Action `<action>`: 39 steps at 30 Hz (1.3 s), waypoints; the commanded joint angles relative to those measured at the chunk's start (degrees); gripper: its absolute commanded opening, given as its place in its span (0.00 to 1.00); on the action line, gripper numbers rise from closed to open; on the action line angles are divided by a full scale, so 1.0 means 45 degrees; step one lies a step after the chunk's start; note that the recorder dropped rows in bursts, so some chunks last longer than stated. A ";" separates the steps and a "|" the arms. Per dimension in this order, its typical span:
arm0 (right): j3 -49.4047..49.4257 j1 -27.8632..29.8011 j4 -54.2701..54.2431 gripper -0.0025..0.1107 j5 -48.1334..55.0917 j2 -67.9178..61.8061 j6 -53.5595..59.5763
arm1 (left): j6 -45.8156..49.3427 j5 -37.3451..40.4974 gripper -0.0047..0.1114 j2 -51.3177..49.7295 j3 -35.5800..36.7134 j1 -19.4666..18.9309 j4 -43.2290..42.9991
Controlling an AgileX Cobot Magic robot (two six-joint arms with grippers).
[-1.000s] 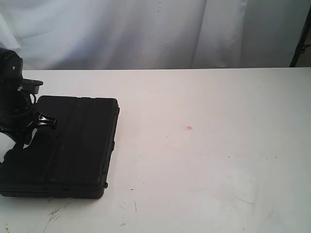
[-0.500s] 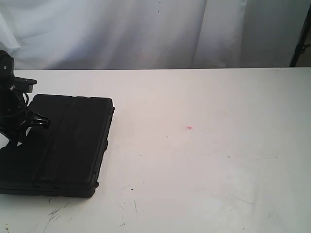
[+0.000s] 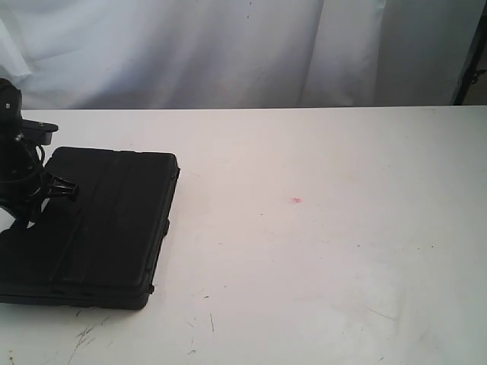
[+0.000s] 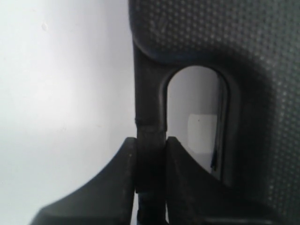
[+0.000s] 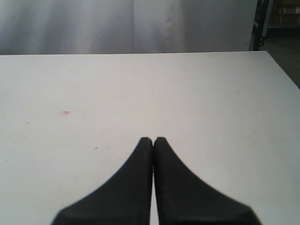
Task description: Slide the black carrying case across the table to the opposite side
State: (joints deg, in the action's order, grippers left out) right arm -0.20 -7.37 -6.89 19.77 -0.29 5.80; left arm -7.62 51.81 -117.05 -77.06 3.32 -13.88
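Lying closed and flat at the left of the table (image 3: 327, 258), the black carrying case (image 3: 106, 228) shows nothing of its inside. The left gripper (image 4: 150, 143) is clamped on the case's handle (image 4: 149, 98), one finger on each side. The right gripper (image 5: 153, 140) hangs over bare tabletop, fingertips pressed together, holding nothing. The case's left edge is cut off, and the dark left arm (image 3: 17, 152) blends into it.

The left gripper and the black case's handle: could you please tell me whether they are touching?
Touching. The left wrist view shows the left gripper shut on the handle, both fingers pressed against it without gap.
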 commanded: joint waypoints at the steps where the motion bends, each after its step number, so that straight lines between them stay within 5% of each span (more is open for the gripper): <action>1: 0.0044 0.0086 -0.0012 0.02 0.0001 0.0064 -0.0050 | -0.0012 -0.0116 0.27 0.0219 -0.0056 -0.0012 0.0008; 6: 0.0044 0.0086 -0.0012 0.02 0.0001 0.0064 -0.0050 | -0.0283 -0.0090 0.43 0.0219 -0.0056 -0.0012 -0.0072; 16: 0.0044 0.0086 -0.0012 0.02 0.0001 0.0064 -0.0050 | -0.1415 0.0195 0.42 0.2165 -0.1155 -0.0012 -0.0100; 20: 0.0044 0.0086 -0.0012 0.02 0.0001 0.0064 -0.0050 | -0.1446 -0.0105 0.04 0.3834 -0.0913 0.0069 0.1295; 21: 0.0044 0.0086 -0.0012 0.02 0.0001 0.0064 -0.0050 | -0.1418 -0.0229 0.04 0.4119 -0.0746 0.0104 0.1433; 39: 0.0044 0.0086 -0.0012 0.02 0.0001 0.0064 -0.0050 | -0.1515 -0.5659 0.04 1.4625 0.8347 0.0171 0.3084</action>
State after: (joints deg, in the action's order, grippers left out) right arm -0.20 -7.37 -6.89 19.77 -0.29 5.80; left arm -14.37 29.34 -57.84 -43.73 3.63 -0.82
